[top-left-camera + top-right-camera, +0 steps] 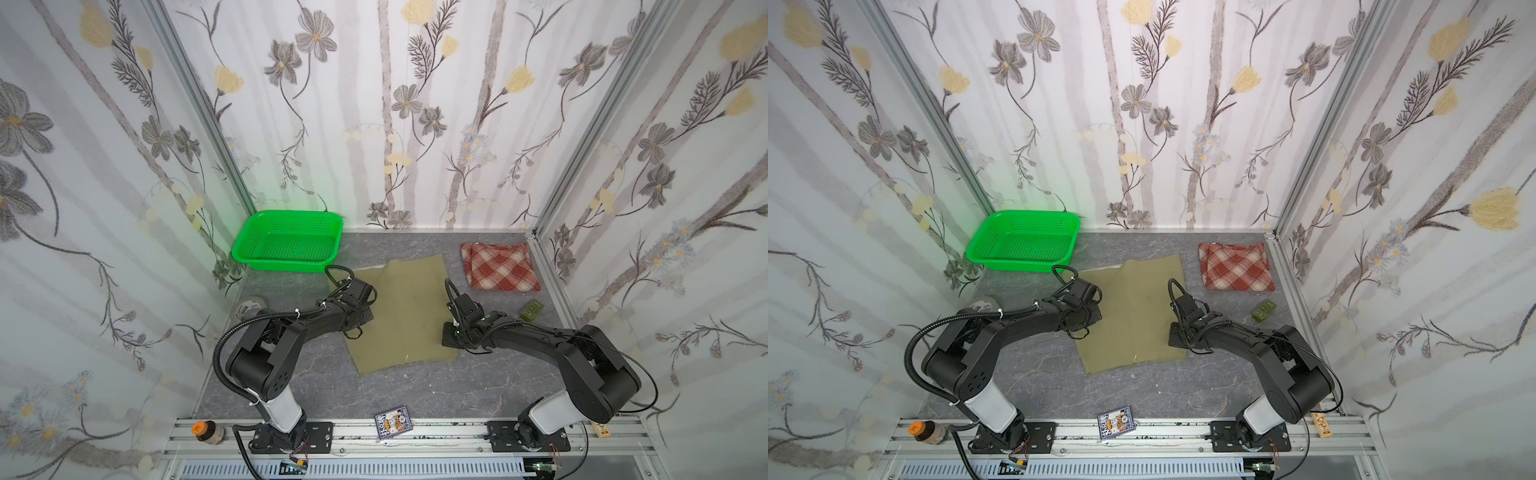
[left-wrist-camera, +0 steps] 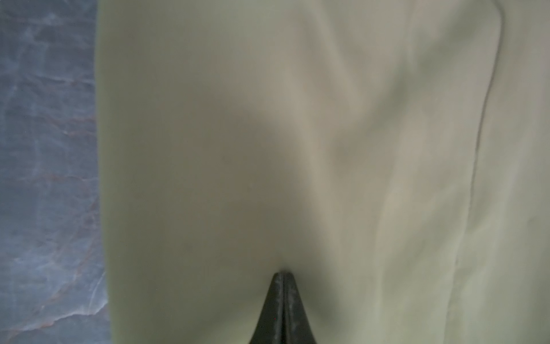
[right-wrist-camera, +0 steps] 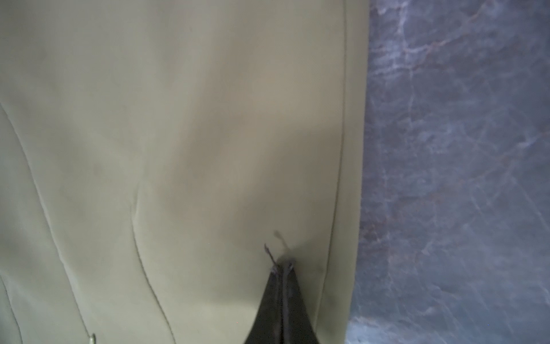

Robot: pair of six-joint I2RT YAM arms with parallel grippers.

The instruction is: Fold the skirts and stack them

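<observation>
Two skirts, Lena says: the khaki skirt (image 1: 399,316) lies spread flat in the middle of the table, and the plaid skirt (image 1: 498,266) sits folded near the far right corner, well apart from it.

And the robot's hold? Omar asks.

Both pairs of fingers are pressed together, she answers. The left gripper (image 2: 282,275) meets the khaki cloth a little in from its left edge. The right gripper (image 3: 284,265) does the same near the right edge, with a loose thread at its tips. Creases run toward each tip, so she judges that each has caught a small pinch of fabric.

Will that pinch hold?

Lena doubts it would for long. The cloth looks thin, smooth and limp. It weighs little, but it is likely to sag between the two holds and may slide out of a shallow grip. She would sooner see it taken right at the side edges, through both layers, and lifted level. The plaid looks fuzzy and thicker, so it should slip less.

And underneath?

A grey marbled table (image 1: 374,395) that looks smooth, so she expects cloth to glide over it rather than catch. Around it stand three walls papered with flowers, with a green basket (image 1: 291,214) in the far left corner. A tape roll (image 1: 248,307) lies beside the left arm, and a small green object (image 1: 532,309) lies between the right arm and the plaid. A card pack (image 1: 392,424) sits at the front rail — none of these touches the khaki.
</observation>
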